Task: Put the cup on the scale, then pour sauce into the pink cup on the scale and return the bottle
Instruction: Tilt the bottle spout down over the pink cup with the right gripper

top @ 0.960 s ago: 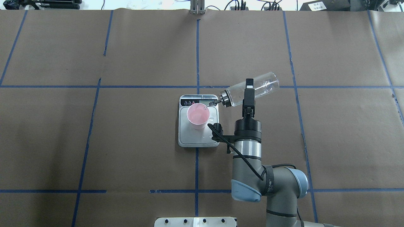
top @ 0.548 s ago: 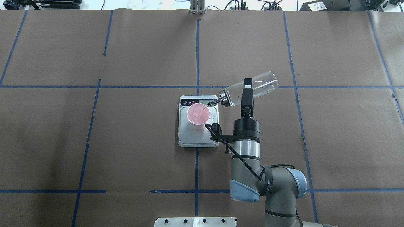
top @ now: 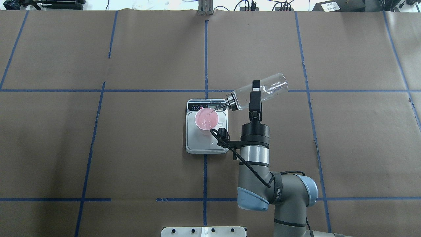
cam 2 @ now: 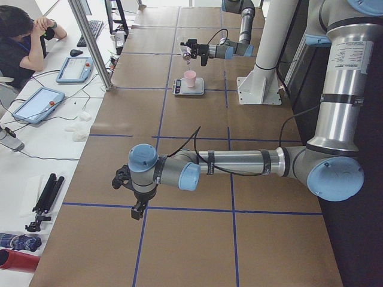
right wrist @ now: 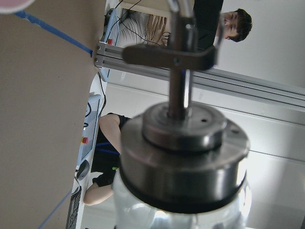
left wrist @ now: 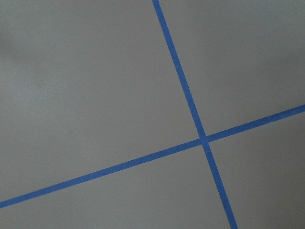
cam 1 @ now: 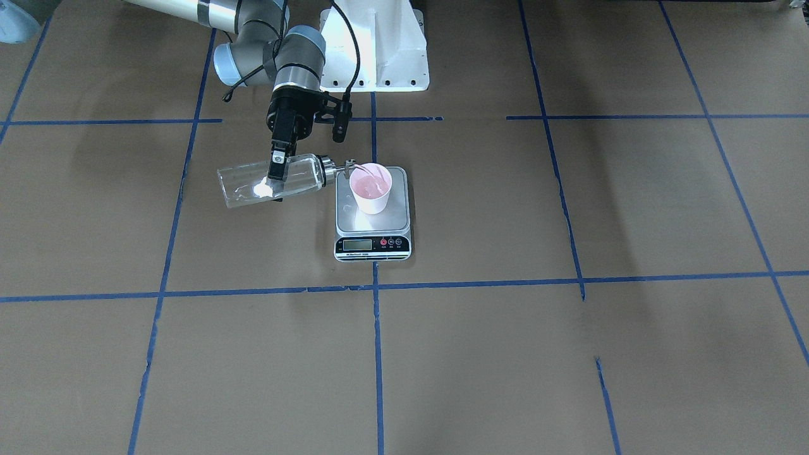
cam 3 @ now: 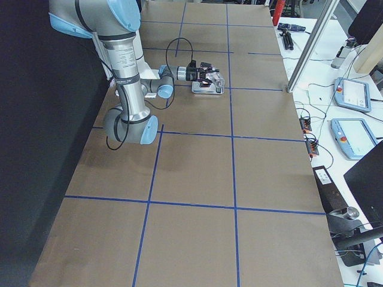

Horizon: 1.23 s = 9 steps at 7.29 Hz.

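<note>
The first step looks done: the cup (top: 206, 119) stands upright on the scale (top: 207, 144), on the half of the steel plate towards 12 o'clock in the overhead view, just short of the black display strip (top: 207, 104). The pour is the step in hand. The right hand (top: 255, 92) is clamped across the middle of the bottle (top: 271, 88), which hangs above the tabletop (top: 131, 148) at about 2 o'clock from the cup. The bottle is tipped, with its base raised and pointing away towards 2 o'clock. Its thin spout (top: 219, 107) reaches over the cup's rim on that side. Clear sauce (cam 1: 368, 186) seems to glint inside the pink cup, and the front-facing view shows a faint thread from spout to cup, so liquid is probably running now. How much is wanted, or what the scale reads, cannot be told. What is left, by my reckoning, is to finish the pour, tip the bottle upright and set it back down off the scale. The left hand (cam 2: 138, 207) hangs over bare tabletop well apart from all this, and whether its fingers are apart or together cannot be told.
</note>
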Available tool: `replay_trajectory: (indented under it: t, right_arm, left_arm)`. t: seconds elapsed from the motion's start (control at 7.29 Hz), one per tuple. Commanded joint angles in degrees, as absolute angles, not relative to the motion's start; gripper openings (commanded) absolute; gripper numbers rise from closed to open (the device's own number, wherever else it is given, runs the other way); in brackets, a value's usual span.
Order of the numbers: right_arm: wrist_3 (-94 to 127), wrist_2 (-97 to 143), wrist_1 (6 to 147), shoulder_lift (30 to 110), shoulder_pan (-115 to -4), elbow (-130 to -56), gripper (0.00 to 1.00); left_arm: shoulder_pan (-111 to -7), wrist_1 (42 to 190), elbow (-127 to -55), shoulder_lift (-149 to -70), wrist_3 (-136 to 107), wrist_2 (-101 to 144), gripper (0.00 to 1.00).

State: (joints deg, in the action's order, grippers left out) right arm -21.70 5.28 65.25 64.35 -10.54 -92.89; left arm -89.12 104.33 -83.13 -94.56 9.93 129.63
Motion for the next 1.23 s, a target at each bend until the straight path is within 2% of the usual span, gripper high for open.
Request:
replay_trajectory:
  t: [0.0, 1.1]
  right_arm:
    - [-21.71, 5.27, 65.3, 64.42, -10.55, -92.81, 0.0]
    - [-18.04, 5.27, 62.42, 64.42, -9.93, -92.73, 0.0]
  left_arm:
    - [-89.21, 104.33, -83.14, -94.57, 9.93, 129.64, 1.0]
    - [-89.21, 104.33, -83.41, -94.48, 9.93, 129.64, 1.0]
